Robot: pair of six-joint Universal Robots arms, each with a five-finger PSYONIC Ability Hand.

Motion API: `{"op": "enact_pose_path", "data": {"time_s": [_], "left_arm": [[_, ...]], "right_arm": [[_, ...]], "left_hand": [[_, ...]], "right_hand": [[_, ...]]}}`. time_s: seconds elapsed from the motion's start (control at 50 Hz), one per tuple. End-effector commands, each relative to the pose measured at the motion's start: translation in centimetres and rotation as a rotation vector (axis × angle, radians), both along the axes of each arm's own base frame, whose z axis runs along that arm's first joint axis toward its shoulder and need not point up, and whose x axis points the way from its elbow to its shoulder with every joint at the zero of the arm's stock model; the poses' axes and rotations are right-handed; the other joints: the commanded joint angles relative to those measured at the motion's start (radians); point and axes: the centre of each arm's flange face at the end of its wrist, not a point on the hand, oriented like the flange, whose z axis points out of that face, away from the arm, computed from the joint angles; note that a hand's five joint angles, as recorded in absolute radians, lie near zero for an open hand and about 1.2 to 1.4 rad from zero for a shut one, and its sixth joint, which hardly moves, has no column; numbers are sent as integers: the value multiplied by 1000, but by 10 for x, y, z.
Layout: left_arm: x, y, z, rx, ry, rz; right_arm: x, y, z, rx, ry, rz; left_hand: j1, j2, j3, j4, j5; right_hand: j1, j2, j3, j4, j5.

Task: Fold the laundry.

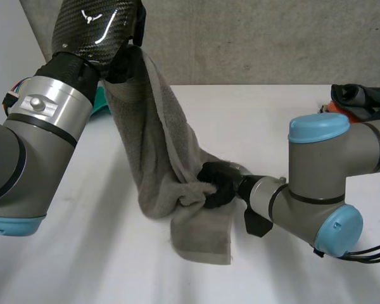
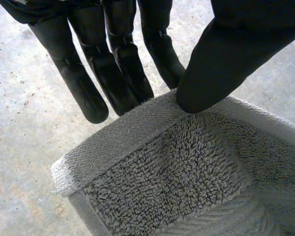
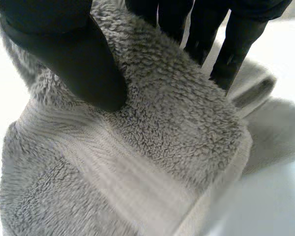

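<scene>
The grey towel (image 1: 155, 145) hung in a long drape from the left hand (image 1: 123, 63), raised above the back of the white counter (image 1: 272, 114). Its lower end bunched and lay flat on the counter near the front. The right hand (image 1: 216, 183) gripped it low down, where the drape met the counter.

The step in hand looked like opening the towel out between the two hands before any fold. To do that well, the hands would need to draw apart until the cloth pulled straight. The lower grip would be better on a corner or edge than on a gathered fold, or the towel would stay twisted when laid down. Lifting it clear of the counter first would stop the trailing end dragging into a crease.

In the left wrist view the fingers (image 2: 123, 73) were nearly straight and close together behind the towel's hemmed edge. The thumb (image 2: 221, 64) pressed that edge against them — a pinch near a corner. In the right wrist view the thumb (image 3: 73, 59) bore down on the thick pile with the fingers (image 3: 236, 44) behind it, so this hand pinched a doubled fold of towel — I could not tell whether that was an edge or the middle.

A teal object (image 1: 101, 101) sat behind the left arm, and a dark bundle (image 1: 361, 98) lay at the counter's far right, well apart from the towel.
</scene>
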Motion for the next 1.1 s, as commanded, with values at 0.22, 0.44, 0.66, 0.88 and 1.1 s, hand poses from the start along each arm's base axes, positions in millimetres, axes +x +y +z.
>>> {"op": "enact_pose_path", "data": {"time_s": [0.22,0.44,0.66,0.88,1.1], "left_arm": [[39,-17,31,-27,52,177],[14,-37,-48,237,-73,138],[11,-42,-56,264,-77,158],[12,-39,-51,259,-58,178],[12,-36,-46,260,-35,166]], "right_arm": [[-72,-63,164,-925,374,-198],[-35,-148,87,-1177,323,-265],[-55,-131,76,-967,480,-342],[-96,-25,51,-503,716,-117],[-93,1,1,-438,590,-31]], "left_hand": [[257,198,203,199,234],[257,198,203,199,234],[257,198,203,199,234],[257,198,203,199,234],[257,198,203,199,234]], "right_hand": [[295,219,219,210,259],[130,54,54,45,95],[-927,-1003,-1003,-1012,-962],[-905,-981,-981,-990,-940],[-679,-755,-755,-764,-715]]}}
